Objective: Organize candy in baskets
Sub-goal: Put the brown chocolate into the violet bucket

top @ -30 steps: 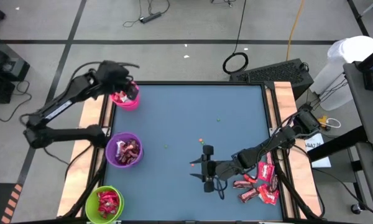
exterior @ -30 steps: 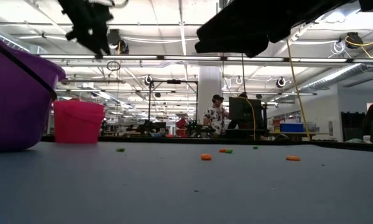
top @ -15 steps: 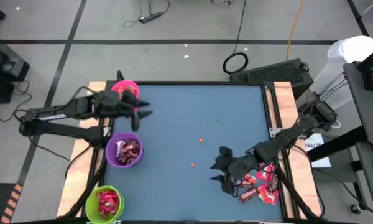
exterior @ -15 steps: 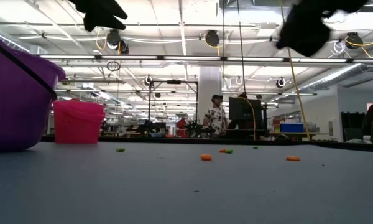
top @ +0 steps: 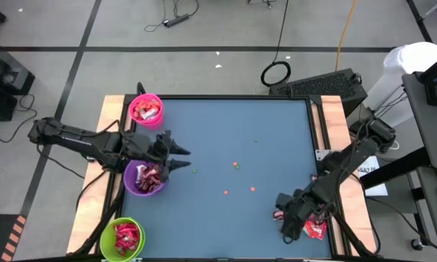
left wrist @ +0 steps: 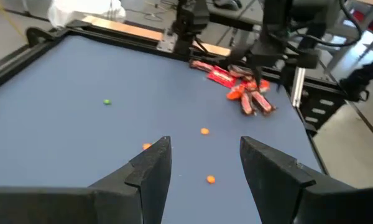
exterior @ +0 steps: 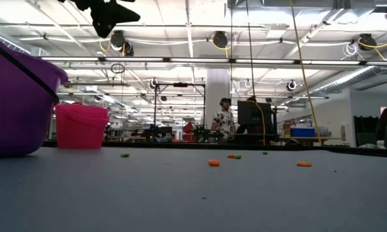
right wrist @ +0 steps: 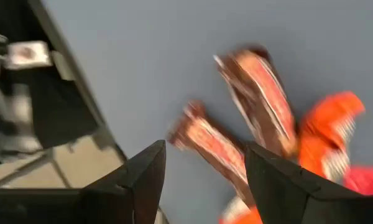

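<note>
Three baskets stand along the table's left edge: pink (top: 146, 110) at the far end, purple (top: 144, 178) in the middle, lime green (top: 122, 238) nearest, each with candy inside. A loose pile of red and brown wrapped candy (top: 311, 220) lies at the near right; the left wrist view shows this candy pile (left wrist: 244, 89) too. My left gripper (top: 183, 158) hangs open above the purple basket's right rim, pointing toward the table's right, with nothing between its fingers. My right gripper (right wrist: 202, 165) stands open over the candy pile, pointing down, its fingers clear of the wrappers (right wrist: 212, 151).
Tiny orange specks (top: 235, 164) and green specks (top: 256, 141) are scattered over the blue table top (top: 226, 116). Wooden strips (top: 331, 109) run along the left and right sides. The middle of the table between the baskets and the pile holds only the specks.
My left gripper has swung from above the pink basket toward the near edge and the right, sinking a little, and now points across the table. My right gripper has gone from mid-table toward the right edge, rolling and tipping down over the candy pile. Both stayed open.
</note>
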Controlling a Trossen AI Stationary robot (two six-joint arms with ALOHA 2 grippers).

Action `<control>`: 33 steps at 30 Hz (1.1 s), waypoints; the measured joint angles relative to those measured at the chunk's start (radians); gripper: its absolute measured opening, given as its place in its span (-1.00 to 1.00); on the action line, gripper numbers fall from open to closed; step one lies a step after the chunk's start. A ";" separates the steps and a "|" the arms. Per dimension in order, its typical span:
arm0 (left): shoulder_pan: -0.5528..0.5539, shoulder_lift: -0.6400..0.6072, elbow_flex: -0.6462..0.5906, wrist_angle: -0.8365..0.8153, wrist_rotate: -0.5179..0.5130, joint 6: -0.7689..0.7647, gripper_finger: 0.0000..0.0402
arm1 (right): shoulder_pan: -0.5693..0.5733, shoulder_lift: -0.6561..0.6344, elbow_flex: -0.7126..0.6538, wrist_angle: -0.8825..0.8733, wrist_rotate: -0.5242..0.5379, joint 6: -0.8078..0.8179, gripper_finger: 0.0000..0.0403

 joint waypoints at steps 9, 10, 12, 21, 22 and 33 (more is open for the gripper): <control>-0.020 0.053 0.000 0.011 -0.031 -0.001 -0.02 | 0.097 0.084 0.000 -0.086 0.075 0.056 0.02; -0.020 0.057 0.000 0.011 -0.031 -0.001 -0.02 | 0.096 0.108 0.000 -0.081 0.083 0.035 0.02; -0.021 0.062 0.000 0.011 -0.031 -0.001 -0.02 | 0.095 0.154 0.000 -0.082 0.097 -0.002 0.02; -0.021 0.062 0.000 0.016 -0.031 -0.001 -0.02 | 0.093 0.280 0.004 -0.065 0.129 -0.115 -0.35; -0.021 0.062 0.000 0.016 -0.031 -0.001 -0.02 | 0.093 0.281 0.004 -0.065 0.133 -0.122 -0.44; -0.021 0.062 0.000 0.035 -0.031 -0.001 -0.02 | 0.084 0.241 0.061 -0.052 0.308 -0.195 -0.89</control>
